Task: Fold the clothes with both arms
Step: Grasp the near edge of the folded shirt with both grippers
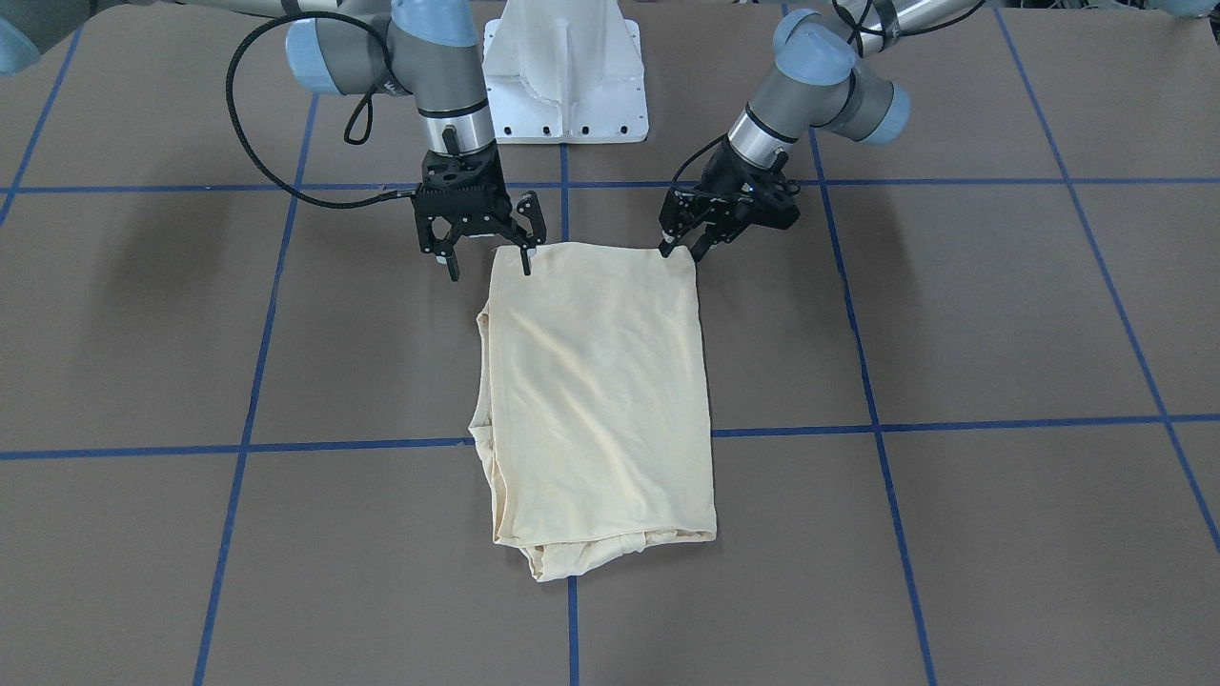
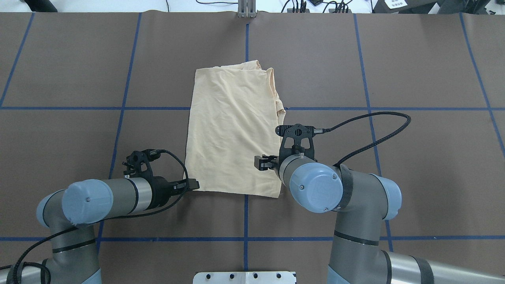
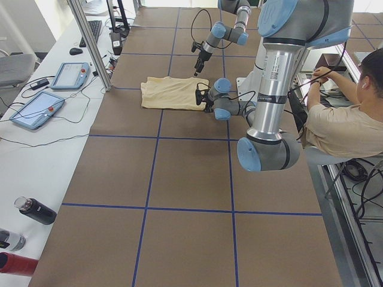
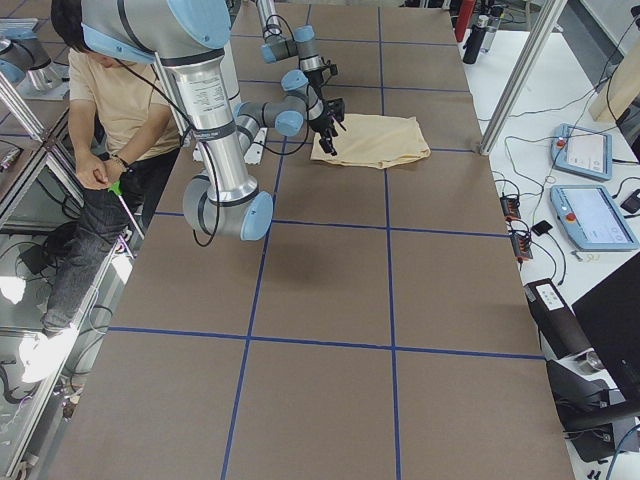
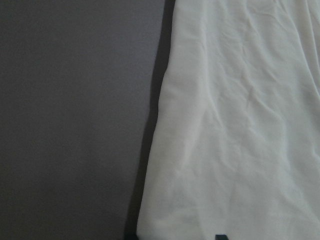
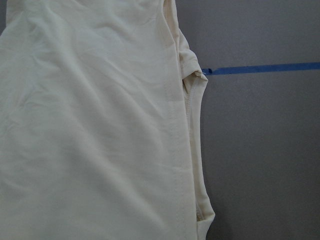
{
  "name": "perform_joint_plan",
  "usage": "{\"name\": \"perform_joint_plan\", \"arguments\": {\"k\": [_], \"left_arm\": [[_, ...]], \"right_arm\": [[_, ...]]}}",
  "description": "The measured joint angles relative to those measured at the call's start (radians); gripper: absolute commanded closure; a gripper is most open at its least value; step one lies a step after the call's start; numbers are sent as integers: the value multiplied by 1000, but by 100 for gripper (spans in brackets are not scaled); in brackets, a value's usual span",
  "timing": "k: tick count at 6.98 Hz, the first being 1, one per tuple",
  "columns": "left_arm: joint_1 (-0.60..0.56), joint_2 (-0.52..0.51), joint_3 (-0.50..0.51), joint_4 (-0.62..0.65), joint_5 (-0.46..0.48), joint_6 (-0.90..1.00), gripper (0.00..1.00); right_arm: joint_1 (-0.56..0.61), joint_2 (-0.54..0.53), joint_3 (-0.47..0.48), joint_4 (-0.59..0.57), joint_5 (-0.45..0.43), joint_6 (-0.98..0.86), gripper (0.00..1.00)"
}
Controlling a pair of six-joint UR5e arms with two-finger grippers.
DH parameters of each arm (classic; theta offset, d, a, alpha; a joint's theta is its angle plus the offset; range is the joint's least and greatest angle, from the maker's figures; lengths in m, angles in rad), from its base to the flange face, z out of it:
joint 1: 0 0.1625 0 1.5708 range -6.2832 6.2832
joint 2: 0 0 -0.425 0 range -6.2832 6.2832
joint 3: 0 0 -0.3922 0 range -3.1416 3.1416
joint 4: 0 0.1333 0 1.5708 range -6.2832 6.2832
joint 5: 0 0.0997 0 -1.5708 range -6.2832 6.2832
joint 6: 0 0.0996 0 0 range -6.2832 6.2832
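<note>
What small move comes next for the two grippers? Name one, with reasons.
Probably close only the left one on the shirt at its robot-side corner: the left gripper is open there, the right gripper still hangs above the shirt, and the shirt lies flat as a long rectangle, likely needing another fold.

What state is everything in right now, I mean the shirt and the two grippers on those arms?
Shirt: folded into a rough rectangle, lying flat on the table, no print showing.
Right gripper: open, hanging above the shirt's corner nearest the robot.
Left gripper: looks open, fingers either side of the other near corner, shirt not lifted.
</note>
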Motion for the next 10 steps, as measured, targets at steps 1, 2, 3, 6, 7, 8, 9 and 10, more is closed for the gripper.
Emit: {"name": "perform_joint_plan", "arguments": {"k": [1,2,3,6,7,8,9,10], "left_arm": [[1,0,3,1,0,1,48],[2,-2,8,0,0,1,56],[2,-6,12,2,0,1,70],[1,-15,18,8,-1,1,100],[1,-15,17,9,-2,2,100],[2,-15,12,8,-4,3,100],[1,-15,6,9,-5,5,100],[0,-14,1,9,-6,6,100]], "right_arm": [[-1,0,0,0,1,0,0],[-1,0,0,0,1,0,0],[-1,0,0,0,1,0,0],[-2,1,-2,0,1,0,6],[-3,0,-4,0,1,0,8],[-4,0,-7,0,1,0,8],[-5,0,-10,0,1,0,7],[-5,1,-10,0,1,0,7]]}}
